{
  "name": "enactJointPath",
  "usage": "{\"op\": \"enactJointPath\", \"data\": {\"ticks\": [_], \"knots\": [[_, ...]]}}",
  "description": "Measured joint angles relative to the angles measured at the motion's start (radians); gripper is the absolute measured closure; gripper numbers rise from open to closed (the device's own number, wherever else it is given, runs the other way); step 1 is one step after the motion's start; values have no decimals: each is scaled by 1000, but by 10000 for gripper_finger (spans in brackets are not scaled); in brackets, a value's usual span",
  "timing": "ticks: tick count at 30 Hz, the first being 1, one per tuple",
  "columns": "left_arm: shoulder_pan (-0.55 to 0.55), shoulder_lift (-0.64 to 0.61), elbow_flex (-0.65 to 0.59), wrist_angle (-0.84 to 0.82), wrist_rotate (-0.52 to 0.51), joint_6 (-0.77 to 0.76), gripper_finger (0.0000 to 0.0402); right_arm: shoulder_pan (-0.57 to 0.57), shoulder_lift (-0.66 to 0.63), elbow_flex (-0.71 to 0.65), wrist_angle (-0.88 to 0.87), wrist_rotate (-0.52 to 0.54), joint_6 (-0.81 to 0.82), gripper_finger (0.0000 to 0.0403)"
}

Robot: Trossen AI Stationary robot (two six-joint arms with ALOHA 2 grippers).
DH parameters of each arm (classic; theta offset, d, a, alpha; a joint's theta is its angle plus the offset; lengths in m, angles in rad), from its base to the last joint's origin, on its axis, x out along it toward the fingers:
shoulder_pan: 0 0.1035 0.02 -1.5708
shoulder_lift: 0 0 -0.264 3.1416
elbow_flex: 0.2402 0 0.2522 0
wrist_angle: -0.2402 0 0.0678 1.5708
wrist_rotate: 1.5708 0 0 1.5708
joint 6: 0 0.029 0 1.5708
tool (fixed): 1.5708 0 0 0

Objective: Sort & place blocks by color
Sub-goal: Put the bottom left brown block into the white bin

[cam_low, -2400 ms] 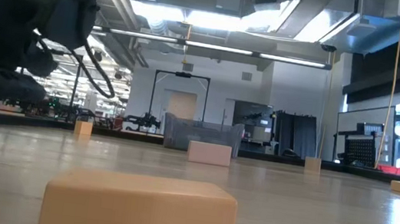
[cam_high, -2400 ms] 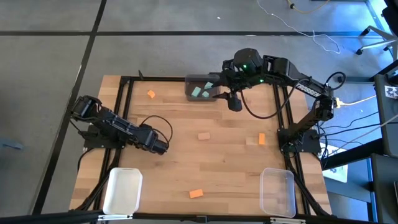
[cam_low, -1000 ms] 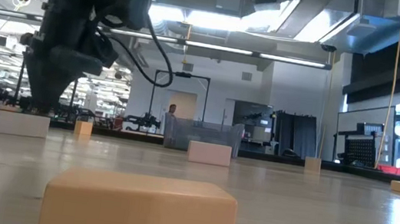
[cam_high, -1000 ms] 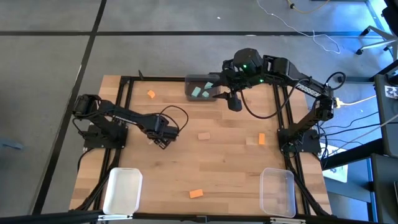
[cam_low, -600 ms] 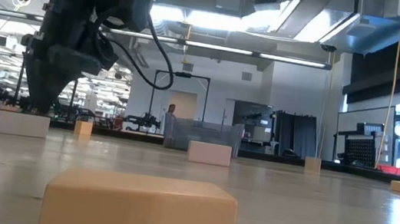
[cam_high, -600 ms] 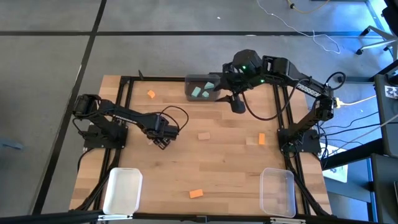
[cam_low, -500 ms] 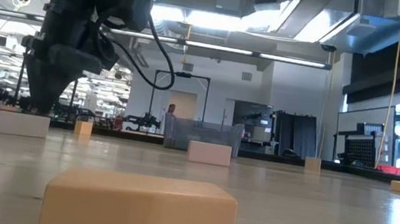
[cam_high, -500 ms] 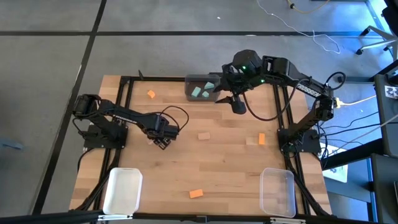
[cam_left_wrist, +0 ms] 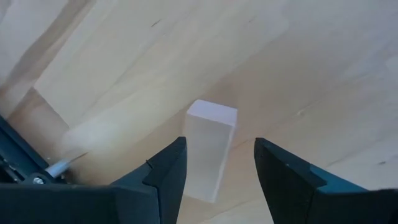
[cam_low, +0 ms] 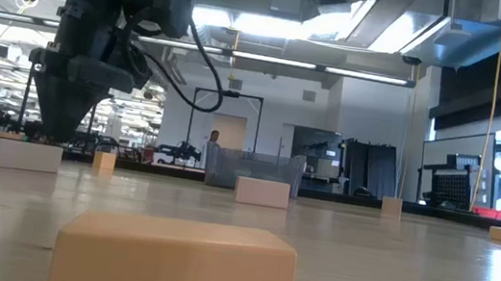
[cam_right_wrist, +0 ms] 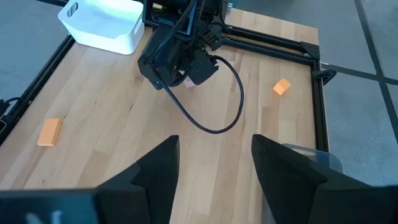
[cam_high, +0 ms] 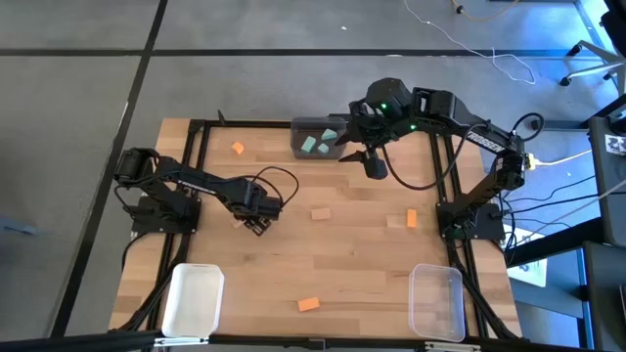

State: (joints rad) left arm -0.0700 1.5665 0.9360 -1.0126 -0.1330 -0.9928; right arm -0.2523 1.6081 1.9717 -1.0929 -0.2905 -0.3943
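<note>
We see the left gripper lowered over the table left of centre in the high view. Its jaws stand apart, still above a pale tan block that lies below them on the wood. In the low view the same block sits at the left under the dark arm.

The right gripper hangs in the upper middle of the high view, just right of the dark grey bin, with its jaws wide apart and nothing between them. The bin holds 3 teal blocks.

The other blocks lie scattered: 1 orange block at upper left, 1 tan block at centre, 1 orange block at right with a tan block just beside it, and 1 orange block at lower centre. A white bin stands at lower left and a clear bin at lower right.
</note>
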Motion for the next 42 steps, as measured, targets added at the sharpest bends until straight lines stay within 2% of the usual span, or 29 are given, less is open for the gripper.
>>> {"op": "enactJointPath", "data": {"ticks": [7, 10, 17, 24, 30, 36, 42], "knots": [[0, 1, -55, 8, 5, -53, 223, 0, 0, 0, -2, 0, 0, 201], [0, 2, -83, 52, 38, -52, 223, 0, 0, 0, -2, 0, 0, 201], [-2, 2, -146, 172, 43, -53, 223, 0, 0, 0, -2, 0, 0, 201], [-2, -3, -182, 198, 42, -53, 227, 0, 0, 0, -2, 0, 0, 201], [-4, -2, -182, 200, 43, -65, 277, 0, 0, 0, -1, 0, -3, 201], [-41, -12, -155, 163, 42, -59, 277, 0, 0, 0, -1, 0, -6, 201], [-106, -74, -69, 72, 46, -52, 277, 0, 0, 0, -1, 0, -9, 201]]}}
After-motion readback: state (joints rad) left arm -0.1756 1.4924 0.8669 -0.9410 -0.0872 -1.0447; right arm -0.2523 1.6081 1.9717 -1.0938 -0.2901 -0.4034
